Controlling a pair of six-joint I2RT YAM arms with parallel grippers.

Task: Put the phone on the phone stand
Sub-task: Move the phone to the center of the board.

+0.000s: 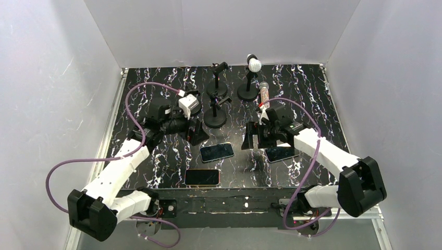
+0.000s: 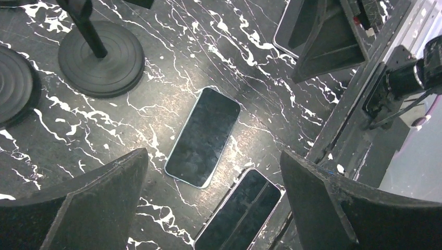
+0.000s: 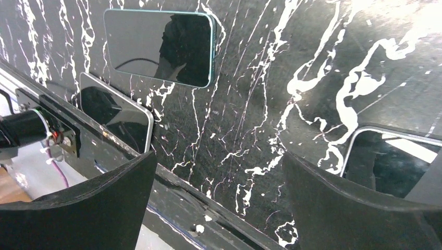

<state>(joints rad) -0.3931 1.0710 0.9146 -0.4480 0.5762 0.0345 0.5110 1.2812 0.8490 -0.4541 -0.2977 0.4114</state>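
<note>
Jaws wide apart on both: left gripper (image 1: pixel 197 135) and right gripper (image 1: pixel 252 138) each hold nothing. Reference for everything below is the centre phone (image 1: pixel 217 151), lying flat, screen up, on the black marbled table (image 1: pixel 156 94). The left gripper hangs just behind it and to its left. The left wrist view shows that phone in the gap between the two fingers (image 2: pixel 94 203), with no contact. The right gripper sits just to the right of the centre phone, low over the table. Its wrist view has the phone, teal-rimmed, up ahead of the fingers (image 3: pixel 354 203) and well clear of them. Two more phones are out. The near-edge phone (image 1: pixel 202 177), pinkish rim, lies in front of the centre phone and slightly left, close to it but apart, right at the table's front lip. The right-hand phone (image 1: pixel 281 153) lies to the right of the centre phone, beyond the right gripper and partly hidden under that arm — can't tell whether a finger touches it. All three phones lie flat. The stands are all behind the centre phone. The front stand (image 1: pixel 215 117), round base with a clip on its post, is directly behind and near. The rear stand (image 1: pixel 218 87), same type, is further back on the same line. A third stand (image 1: pixel 248 91) is behind and to the right, with a white round head (image 1: pixel 254 64) on top. A pale stick-like item (image 1: pixel 264 94) sits just beside that third stand — too small to identify.
</note>
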